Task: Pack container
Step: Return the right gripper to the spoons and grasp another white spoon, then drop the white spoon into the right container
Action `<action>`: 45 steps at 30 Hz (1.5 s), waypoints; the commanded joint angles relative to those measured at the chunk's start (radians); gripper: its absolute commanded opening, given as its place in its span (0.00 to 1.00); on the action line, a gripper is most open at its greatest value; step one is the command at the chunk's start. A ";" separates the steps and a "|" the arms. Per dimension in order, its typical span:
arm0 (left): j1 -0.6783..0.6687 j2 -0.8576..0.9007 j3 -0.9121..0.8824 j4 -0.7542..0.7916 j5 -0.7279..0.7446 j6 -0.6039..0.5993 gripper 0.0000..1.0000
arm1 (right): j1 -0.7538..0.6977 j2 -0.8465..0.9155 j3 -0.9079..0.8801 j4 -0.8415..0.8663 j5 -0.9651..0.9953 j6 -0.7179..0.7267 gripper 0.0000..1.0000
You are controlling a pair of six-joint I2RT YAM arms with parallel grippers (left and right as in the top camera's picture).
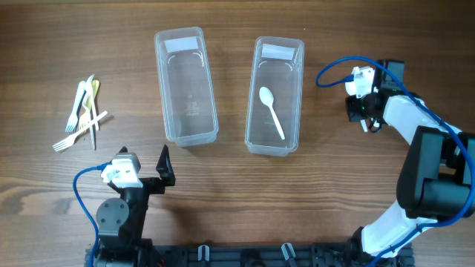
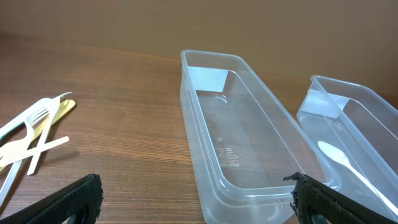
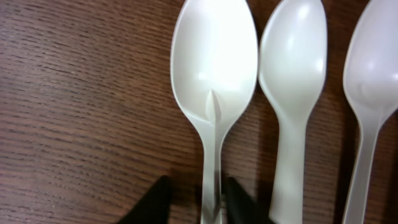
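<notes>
overhead, left tool: we see the left tool point(image 1: 143, 153) spread wide, empty; empty container point(image 1: 185, 89) just ahead, fork pile point(image 1: 84, 115) ahead-left on the table point(image 1: 237, 185).
overhead, right tool: right tool point(image 1: 362, 110) low over the table; second container point(image 1: 286, 81) to its left, holding one packed spoon point(image 1: 272, 113).
left wrist: empty container sits ahead between the spread fingers point(image 2: 81, 196).
right wrist: fingers point(image 3: 155, 202) flank the near spoon point(image 3: 214, 68) handle; we cannot tell if they pinch. Two other spoons point(image 3: 292, 62) lie to its right.
</notes>
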 commanded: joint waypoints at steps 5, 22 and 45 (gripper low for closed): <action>0.006 -0.008 -0.006 0.003 0.016 0.023 1.00 | 0.000 0.013 -0.018 -0.013 -0.013 0.020 0.17; 0.006 -0.008 -0.006 0.003 0.016 0.023 1.00 | 0.034 -0.320 0.092 -0.126 -0.195 0.295 0.04; 0.006 -0.008 -0.006 0.003 0.016 0.023 1.00 | 0.462 -0.312 0.085 -0.076 -0.242 0.590 0.71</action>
